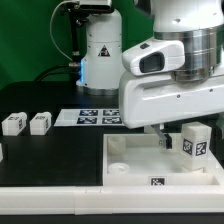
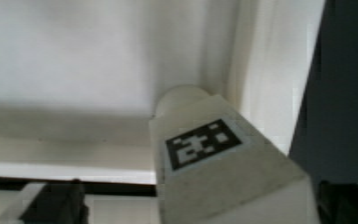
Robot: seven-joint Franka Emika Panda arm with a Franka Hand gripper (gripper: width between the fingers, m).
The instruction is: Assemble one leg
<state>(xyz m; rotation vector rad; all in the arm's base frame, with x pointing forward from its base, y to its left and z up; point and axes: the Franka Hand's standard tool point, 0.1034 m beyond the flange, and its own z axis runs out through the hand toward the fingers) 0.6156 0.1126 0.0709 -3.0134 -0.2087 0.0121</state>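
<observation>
A white leg (image 1: pixel 195 142) with a black-and-white tag stands inside the white tabletop tray (image 1: pixel 125 165), near its right side in the exterior view. My gripper (image 1: pixel 178 140) hangs low over the tray around this leg. One finger (image 1: pixel 163 136) shows just beside it. In the wrist view the leg (image 2: pixel 211 150) fills the space between the jaws, with its tag facing the camera. A bare gap shows between the leg and the dark finger (image 2: pixel 60 200), so the jaws stand open. The tray's wall (image 2: pixel 261 60) runs along beside the leg.
Two more white legs (image 1: pixel 14 124) (image 1: pixel 40 122) lie on the black table at the exterior view's left. The marker board (image 1: pixel 95 117) lies behind the tray. The arm's base (image 1: pixel 100 50) stands at the back. The standing white leg hides the tray's far right corner.
</observation>
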